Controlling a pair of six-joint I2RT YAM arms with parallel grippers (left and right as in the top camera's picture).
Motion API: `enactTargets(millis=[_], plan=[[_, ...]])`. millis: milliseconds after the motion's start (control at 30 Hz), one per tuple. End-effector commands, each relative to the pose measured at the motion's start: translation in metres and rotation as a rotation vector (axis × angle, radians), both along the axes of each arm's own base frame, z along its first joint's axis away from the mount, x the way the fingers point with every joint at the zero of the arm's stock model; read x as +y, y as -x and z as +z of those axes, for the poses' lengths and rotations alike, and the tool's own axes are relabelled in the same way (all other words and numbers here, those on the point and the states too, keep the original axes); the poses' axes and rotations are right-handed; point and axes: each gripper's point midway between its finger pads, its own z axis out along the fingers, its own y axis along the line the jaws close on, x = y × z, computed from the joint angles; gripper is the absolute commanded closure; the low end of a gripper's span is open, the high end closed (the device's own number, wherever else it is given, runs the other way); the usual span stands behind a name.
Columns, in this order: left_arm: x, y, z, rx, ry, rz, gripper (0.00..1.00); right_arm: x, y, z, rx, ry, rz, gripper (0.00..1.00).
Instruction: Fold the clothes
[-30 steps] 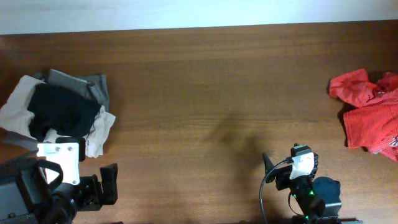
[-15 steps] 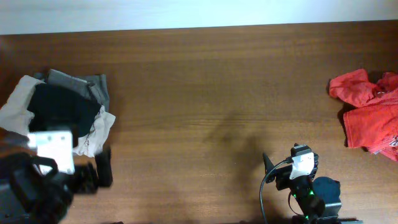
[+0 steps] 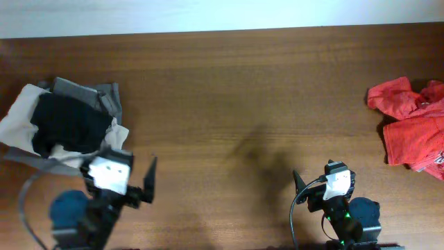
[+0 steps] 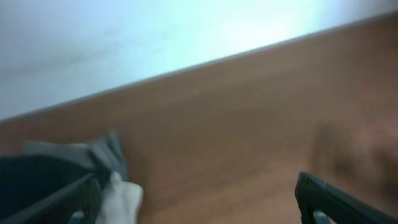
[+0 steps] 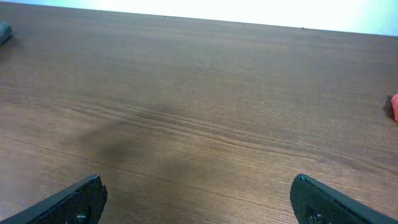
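Observation:
A stack of folded clothes lies at the table's left: a black piece on top of grey and cream ones. It also shows blurred at the lower left of the left wrist view. A crumpled red garment lies at the right edge, with only a sliver in the right wrist view. My left gripper is open and empty, just right of and below the stack. My right gripper is open and empty over bare wood at the front right.
The brown wooden table spans the view, with a white wall strip along its far edge. The red garment hangs partly past the right edge of the overhead view.
My left arm has swung from the front left corner toward the right and turned, its gripper now beside the stack. The right arm and both clothes piles have not moved.

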Motion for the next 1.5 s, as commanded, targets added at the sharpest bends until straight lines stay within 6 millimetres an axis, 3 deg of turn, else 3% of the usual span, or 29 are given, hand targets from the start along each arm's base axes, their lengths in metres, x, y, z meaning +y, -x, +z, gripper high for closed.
enactTargets(millis=[0, 167, 467, 667, 1467], plan=[[-0.011, 0.008, -0.042, -0.004, -0.012, -0.058, 0.01, 0.000, 0.000, -0.001, -0.004, 0.002, 0.006, 0.01], [-0.018, 0.008, -0.077, -0.054, -0.011, -0.093, 0.01, 0.000, 0.000, -0.001, -0.004, 0.002, 0.006, 0.01], [-0.019, 0.000, -0.107, -0.125, -0.012, -0.095, 0.01, 0.000, 0.000, -0.001, -0.004, 0.002, 0.006, 0.01], [-0.018, -0.002, -0.104, -0.197, -0.017, -0.088, 0.01, 0.000, 0.000, -0.001, -0.004, 0.002, 0.006, 0.01], [-0.016, -0.003, -0.106, -0.193, -0.019, -0.076, 0.01, 0.000, 0.000, -0.001, -0.004, 0.002, 0.006, 0.01]])
